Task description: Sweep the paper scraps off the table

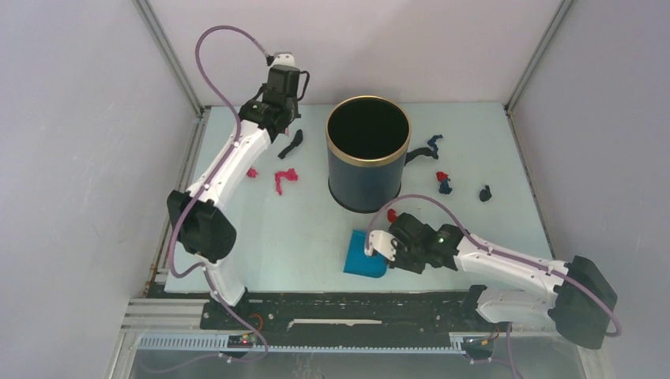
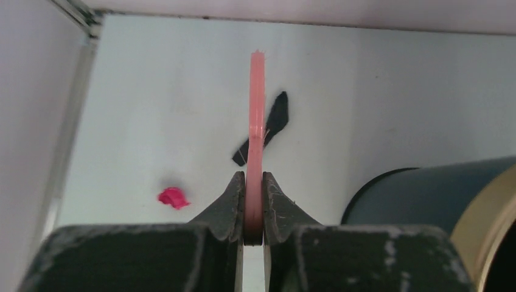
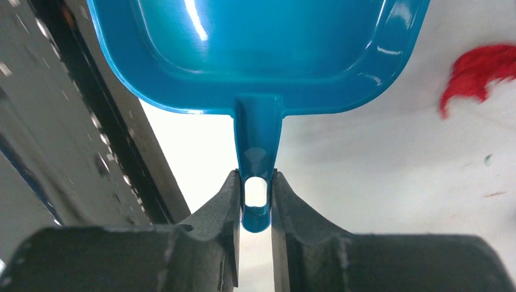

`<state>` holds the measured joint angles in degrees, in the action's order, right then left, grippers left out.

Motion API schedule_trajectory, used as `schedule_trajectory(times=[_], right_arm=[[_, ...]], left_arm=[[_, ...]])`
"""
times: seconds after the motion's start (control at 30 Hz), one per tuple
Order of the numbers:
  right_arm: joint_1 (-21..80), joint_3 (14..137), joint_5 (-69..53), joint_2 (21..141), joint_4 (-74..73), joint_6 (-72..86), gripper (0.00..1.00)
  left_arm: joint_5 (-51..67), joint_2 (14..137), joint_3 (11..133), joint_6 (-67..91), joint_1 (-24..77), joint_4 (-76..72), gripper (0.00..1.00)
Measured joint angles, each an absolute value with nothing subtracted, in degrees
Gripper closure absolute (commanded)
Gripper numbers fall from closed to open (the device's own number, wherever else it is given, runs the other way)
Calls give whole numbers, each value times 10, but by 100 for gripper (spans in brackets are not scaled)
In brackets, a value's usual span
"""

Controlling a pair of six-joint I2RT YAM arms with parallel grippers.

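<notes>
Rails of the black strip [image 1: 340, 309] run along the bottom edge of the overhead view, where both arms are bolted. Just above it, at lower centre, the right gripper [image 3: 256, 182] is clamped on the handle of the blue dustpan [image 3: 255, 42]. The pan sits low over the pale table [image 1: 292, 237], its mouth toward frame left. 1 red scrap [image 3: 481, 70] lies off the pan's right rear corner, beside it rather than ahead of the mouth.

At mid-frame stands a dark bin [image 1: 367, 189] with a gold rim. It splits the paper scraps [image 1: 284, 178] into 2 groups: 3 to its left and several at upper right.

Farthest back, at upper left, the left gripper [image 2: 254, 179] is pinched on a pink brush [image 2: 257, 103], seen edge-on as a thin strip. A black scrap [image 2: 268, 131] lies straight beyond the fingers, its long axis slanting from lower left to upper right behind the brush line. A magenta bit [image 2: 173, 198] sits at lower left of that view. The brush does not touch the table.

The left arm is plainly nearer this group. The pan is well apart from it, so brush and pan likely must be brought together.
</notes>
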<state>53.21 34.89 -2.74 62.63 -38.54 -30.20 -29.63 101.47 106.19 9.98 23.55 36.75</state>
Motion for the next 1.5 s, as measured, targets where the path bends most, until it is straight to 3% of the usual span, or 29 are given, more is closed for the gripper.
schedule_trajectory(times=[0.37, 0.7, 0.9, 1.1, 1.3, 1.5], right_arm=[[568, 592, -21, 837, -390, -163, 100], [618, 628, -3, 947, -412, -76, 100], [624, 662, 20, 987, -428, -73, 100], [628, 664, 29, 990, -441, -74, 100], [628, 664, 43, 990, -442, -84, 100], [628, 655, 42, 990, -444, -91, 100]], left_arm=[[-172, 1041, 913, 385, 121, 223, 100], [-157, 1060, 867, 515, 119, 153, 100], [-161, 1019, 741, 533, 113, 129, 100], [-88, 887, 578, 566, 84, 79, 100], [-34, 631, 406, 554, 87, 129, 100], [-41, 437, 440, 432, 88, 268, 100]])
